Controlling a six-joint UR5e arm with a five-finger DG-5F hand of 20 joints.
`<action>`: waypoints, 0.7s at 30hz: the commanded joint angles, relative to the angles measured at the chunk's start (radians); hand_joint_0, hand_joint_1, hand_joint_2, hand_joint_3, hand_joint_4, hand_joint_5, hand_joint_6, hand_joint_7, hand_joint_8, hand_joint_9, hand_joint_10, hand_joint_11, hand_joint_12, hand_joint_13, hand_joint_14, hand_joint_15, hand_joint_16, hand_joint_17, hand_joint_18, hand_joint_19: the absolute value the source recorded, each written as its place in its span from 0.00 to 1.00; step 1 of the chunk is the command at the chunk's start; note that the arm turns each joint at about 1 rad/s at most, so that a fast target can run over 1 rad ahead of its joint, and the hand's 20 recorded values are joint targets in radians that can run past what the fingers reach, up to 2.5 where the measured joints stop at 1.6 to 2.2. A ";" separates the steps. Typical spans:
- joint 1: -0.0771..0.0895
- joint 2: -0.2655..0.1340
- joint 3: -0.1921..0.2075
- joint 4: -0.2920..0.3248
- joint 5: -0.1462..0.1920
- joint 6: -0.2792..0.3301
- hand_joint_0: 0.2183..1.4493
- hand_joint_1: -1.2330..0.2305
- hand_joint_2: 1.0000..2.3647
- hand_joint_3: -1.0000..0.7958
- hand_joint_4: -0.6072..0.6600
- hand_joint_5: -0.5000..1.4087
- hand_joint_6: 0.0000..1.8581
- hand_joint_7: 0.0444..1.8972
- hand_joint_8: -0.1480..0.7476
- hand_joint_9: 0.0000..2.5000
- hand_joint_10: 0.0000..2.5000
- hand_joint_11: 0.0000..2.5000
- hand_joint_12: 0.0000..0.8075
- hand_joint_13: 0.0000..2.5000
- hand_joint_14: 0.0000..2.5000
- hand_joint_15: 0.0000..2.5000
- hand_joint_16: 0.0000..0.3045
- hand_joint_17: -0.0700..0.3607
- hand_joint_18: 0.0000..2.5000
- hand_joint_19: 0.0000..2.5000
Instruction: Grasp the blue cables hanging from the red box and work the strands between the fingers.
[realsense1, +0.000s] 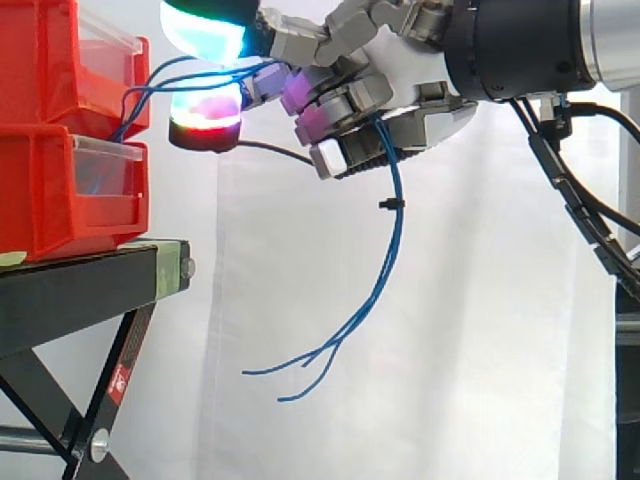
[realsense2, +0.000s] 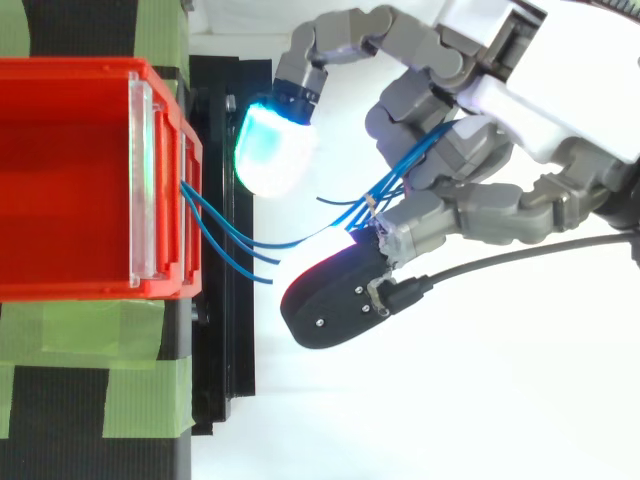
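From where I stand, the hand (realsense1: 400, 70) reaches in from the right, up high, level with the upper red bin (realsense1: 40, 60). That bin sits on a lower red bin (realsense1: 40, 200), both at the left end on the black stand (realsense1: 80, 290).

The blue cables (realsense1: 392, 215) come out of the front of the lower bin and cross the short gap to the right into the hand. There the fingers are curled round them, with the strands threaded between them. Below the hand the cables hang free in front of the white curtain (realsense1: 470, 320), bound partway down by a small black tie (realsense1: 390, 204). Their loose ends splay out to the left, well under the hand and touching nothing.

The fingertips (realsense1: 205, 35) nearest the bin glow cyan-green above and red and white below, with the strands running between them just beside the bin's front.

From above, the cables (realsense2: 402, 176) fan out from the lower bin's clear front plate (realsense2: 143, 180) and gather into a bundle inside the curled fingers of the hand (realsense2: 500, 110). Green tape (realsense2: 60, 330) lies across the stand on the near side of the bin.
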 joint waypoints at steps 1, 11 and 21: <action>0.000 0.000 0.000 0.000 -0.004 0.002 0.62 0.27 0.00 0.00 0.67 0.16 0.41 0.53 0.72 0.69 1.00 1.00 0.73 0.74 1.00 0.63 0.76 0.57 0.98 0.29; -0.003 0.000 0.000 -0.002 -0.055 -0.003 0.63 0.31 0.00 0.00 0.68 0.16 0.52 0.50 0.72 0.69 1.00 1.00 0.73 0.74 1.00 0.63 0.76 0.57 0.98 0.29; 0.002 0.001 0.000 -0.008 -0.076 -0.037 0.62 0.35 0.01 0.13 0.68 0.16 0.63 0.47 0.72 0.69 1.00 1.00 0.73 0.74 1.00 0.63 0.76 0.57 0.98 0.29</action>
